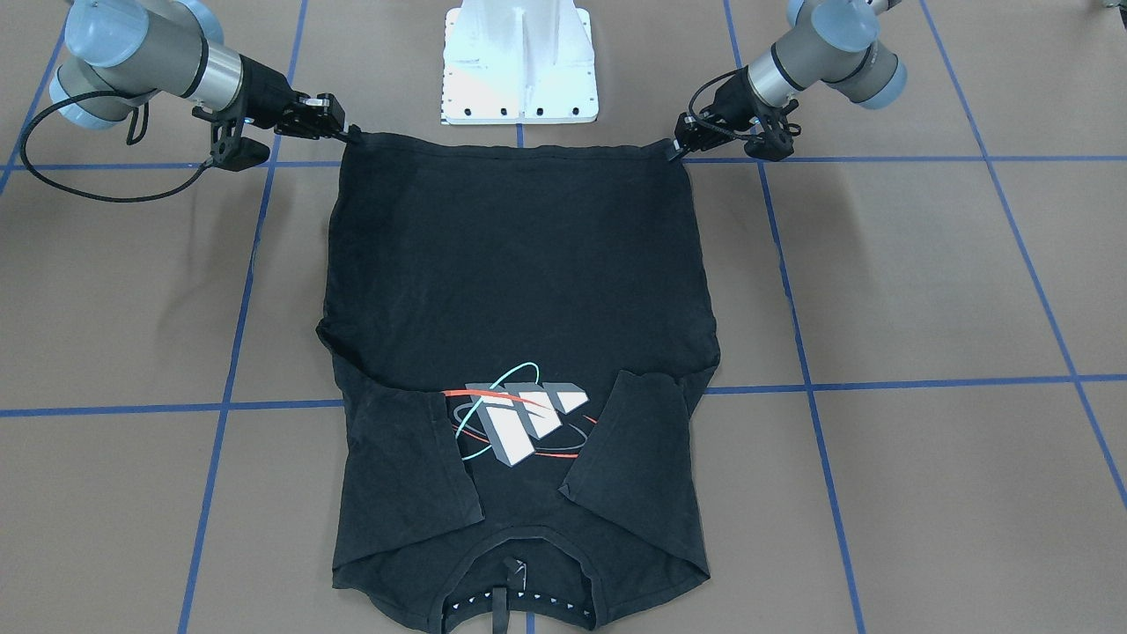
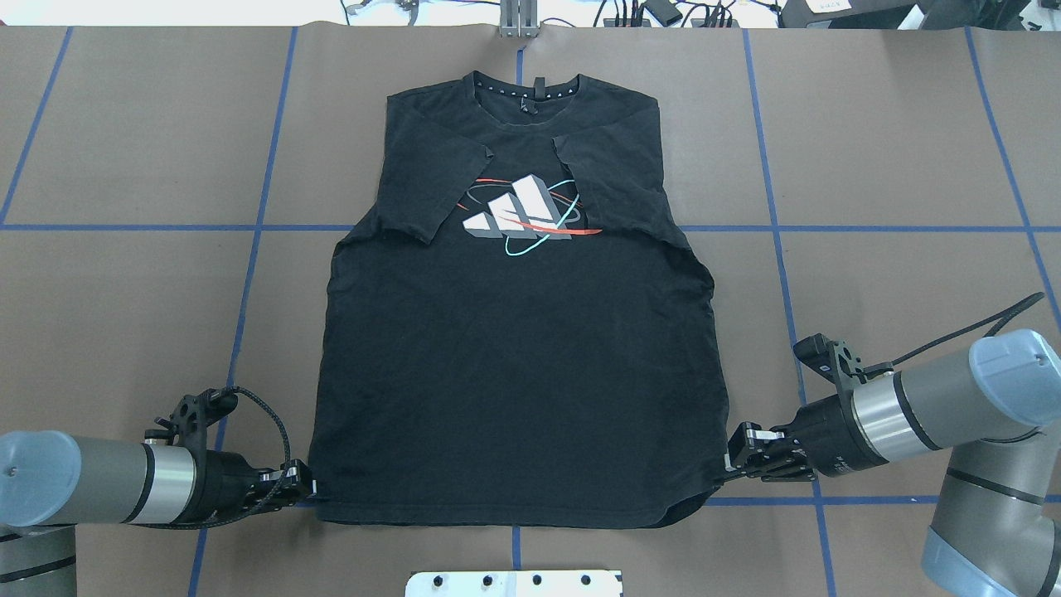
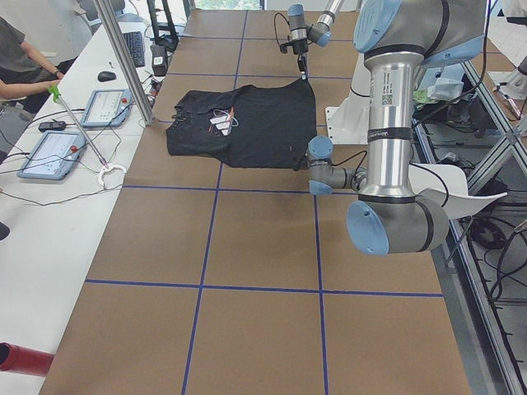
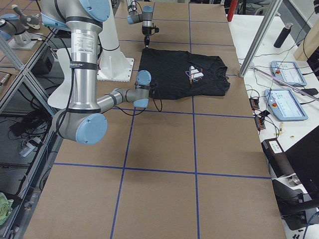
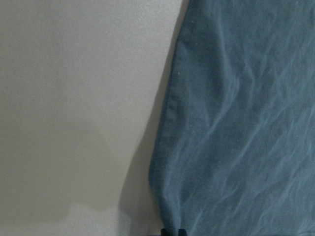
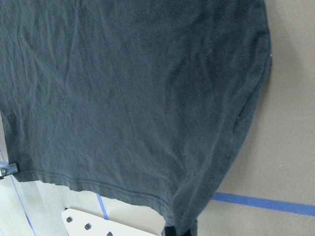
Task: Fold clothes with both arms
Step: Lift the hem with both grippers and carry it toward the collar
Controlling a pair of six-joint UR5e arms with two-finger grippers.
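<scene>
T-shirt (image 2: 514, 373), black, lies front-up and mostly flat on the counter (image 2: 870, 166), centred before the robot, collar (image 2: 530, 87) at the far edge and hem (image 2: 497, 516) nearest the base plate (image 1: 519, 62); both short sleeves (image 2: 431, 191) are turned inward over the chest, their ends overlapping the edges of the logo (image 2: 518, 211), so the body reads as a plain rectangle ready for a lengthwise fold. Left pincer (image 2: 305, 487) is closed on the hem corner on its own side, right pincer (image 2: 736, 464) closed on the opposite corner; the left is low over the counter, the right raised higher. The hem hangs slack between them, curving up to the right pincer. I judge this is the point of the twin grip: holding both corners at once keeps the edge square, so it could be carried toward the collar without skewing. Each wrist view shows cloth running down into the fingertips at the bottom edge, agreeing with a firm pinch.

Brown covering on the counter is matt and gridded with blue tape lines (image 2: 249, 265); it looks smooth enough for cloth to slide. Beyond the collar side stands a white side counter with control pads (image 3: 53, 152), cables and a metal post (image 3: 123, 58); a seated person (image 3: 25, 58) shows at its edge.
</scene>
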